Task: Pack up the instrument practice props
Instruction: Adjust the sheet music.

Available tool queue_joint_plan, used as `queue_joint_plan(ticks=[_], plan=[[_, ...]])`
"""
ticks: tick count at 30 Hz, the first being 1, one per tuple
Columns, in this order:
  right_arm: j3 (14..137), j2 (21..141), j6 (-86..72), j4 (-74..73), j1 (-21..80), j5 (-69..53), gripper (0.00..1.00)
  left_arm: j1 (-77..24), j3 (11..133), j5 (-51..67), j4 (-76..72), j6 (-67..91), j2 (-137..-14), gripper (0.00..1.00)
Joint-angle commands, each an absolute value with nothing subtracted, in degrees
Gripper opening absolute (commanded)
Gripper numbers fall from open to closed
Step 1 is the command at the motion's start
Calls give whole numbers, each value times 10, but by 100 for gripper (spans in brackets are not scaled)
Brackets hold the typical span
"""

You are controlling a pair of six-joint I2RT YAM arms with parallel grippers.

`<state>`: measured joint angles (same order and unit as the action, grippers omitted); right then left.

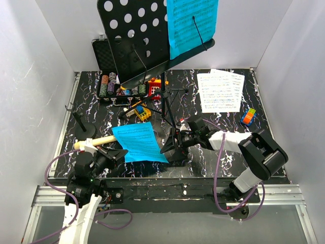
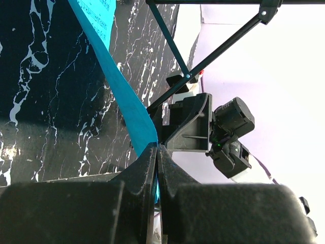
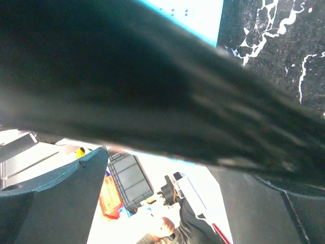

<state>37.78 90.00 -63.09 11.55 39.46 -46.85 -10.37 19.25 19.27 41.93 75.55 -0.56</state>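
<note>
The black music stand (image 1: 139,38) rises at the back centre on tripod legs (image 1: 167,109). One blue sheet-music page (image 1: 192,25) rests on its hole-punched desk. A second blue page (image 1: 138,141) is held up above the table, and my left gripper (image 1: 114,153) is shut on its left edge. The left wrist view shows that blue page (image 2: 129,101) pinched between the closed jaws of the left gripper (image 2: 156,150). The cream microphone (image 1: 94,142) lies just behind the left gripper, near the small black mic stand (image 1: 84,127). My right gripper (image 1: 173,145) stands open at a tripod leg's foot. A blurred dark bar fills its wrist view above one finger (image 3: 56,198).
White sheet-music pages (image 1: 221,91) lie at the back right, with a coloured cube (image 1: 248,117) beside them. The black poker-chip case (image 1: 109,56), its chips (image 1: 109,84) and small toy blocks (image 1: 142,112) sit behind the tripod. White walls close in the dark marbled table (image 1: 238,152).
</note>
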Motion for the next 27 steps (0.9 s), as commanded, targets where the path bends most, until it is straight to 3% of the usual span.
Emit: queue_joint_plan(ticks=[1, 17, 27], plan=[[386, 883, -627, 137, 403, -475, 93, -105, 205, 194, 412, 740, -3, 0], [319, 759, -679, 154, 420, -454, 93, -105, 236, 215, 251, 739, -20, 0], [386, 710, -759, 188, 419, -452, 96, -105, 331, 250, 5, 738, -198, 0]])
